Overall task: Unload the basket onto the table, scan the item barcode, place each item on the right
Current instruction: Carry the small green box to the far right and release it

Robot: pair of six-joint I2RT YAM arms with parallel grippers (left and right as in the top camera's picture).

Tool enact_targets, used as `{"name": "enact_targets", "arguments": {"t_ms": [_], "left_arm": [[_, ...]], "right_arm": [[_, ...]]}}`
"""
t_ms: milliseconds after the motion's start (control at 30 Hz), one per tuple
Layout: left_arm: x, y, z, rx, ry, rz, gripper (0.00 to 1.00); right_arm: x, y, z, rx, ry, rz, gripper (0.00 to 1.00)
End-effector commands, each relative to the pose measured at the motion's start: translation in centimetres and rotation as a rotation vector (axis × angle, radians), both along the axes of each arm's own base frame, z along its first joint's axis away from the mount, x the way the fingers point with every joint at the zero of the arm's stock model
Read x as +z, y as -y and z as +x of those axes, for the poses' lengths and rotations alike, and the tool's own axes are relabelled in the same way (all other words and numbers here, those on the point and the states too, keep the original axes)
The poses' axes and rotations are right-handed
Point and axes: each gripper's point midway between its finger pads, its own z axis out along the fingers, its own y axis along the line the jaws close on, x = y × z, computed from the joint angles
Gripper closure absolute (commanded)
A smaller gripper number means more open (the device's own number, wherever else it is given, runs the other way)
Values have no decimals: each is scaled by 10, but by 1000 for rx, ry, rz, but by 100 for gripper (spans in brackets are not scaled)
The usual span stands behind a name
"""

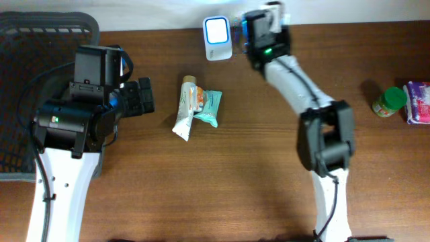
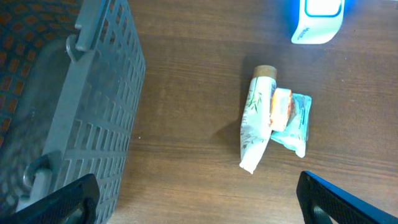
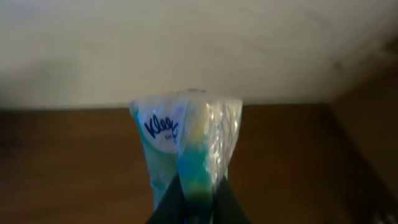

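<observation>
In the right wrist view the pack stands with its long axis upright in the frame. It rises from the bottom centre towards the pale wall at the top, and a narrow edge faces the camera. On its left face, blue slanted lettering reads "Kleen"; the rest of the word is lost round the fold. The wrapper is clear and glossy, with green and teal print lower down.

The right gripper is clamped on the pack's lower end. Its two dark fingers pinch the wrapper from either side, and most of the pack sticks out beyond the tips.

In the overhead view the right gripper sits at the top centre, just right of the scanner, whose face glows blue-white. The pack itself cannot be made out clearly there.

The left gripper hangs at the left of the frame beside the basket. Its fingers are spread wide with nothing between them.

In mid-frame a white tube lies touching a teal pouch. A green jar and a purple packet sit at the far right.
</observation>
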Motion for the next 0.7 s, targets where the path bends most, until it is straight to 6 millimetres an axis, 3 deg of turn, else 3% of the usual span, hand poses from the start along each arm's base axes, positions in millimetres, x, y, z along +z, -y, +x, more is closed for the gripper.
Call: {"name": "enact_targets", "arguments": {"t_ms": [0,167,400,433,667], "left_arm": [[1,-4,0,1,2,21,1],[1,-4,0,1,2,21,1],[1,-4,0,1,2,21,1],[1,-4,0,1,2,21,1],[1,-4,0,1,2,21,1]], "right_arm": [[40,90,-32,-273,98,123,96],[-9,165,-69,-331,-152,260,96],[-48,206,-83,-285,-216,612,96],[-54,222,-88,-312,-216,633,96],[-97,264,-112,-418,-268,655,96]]}}
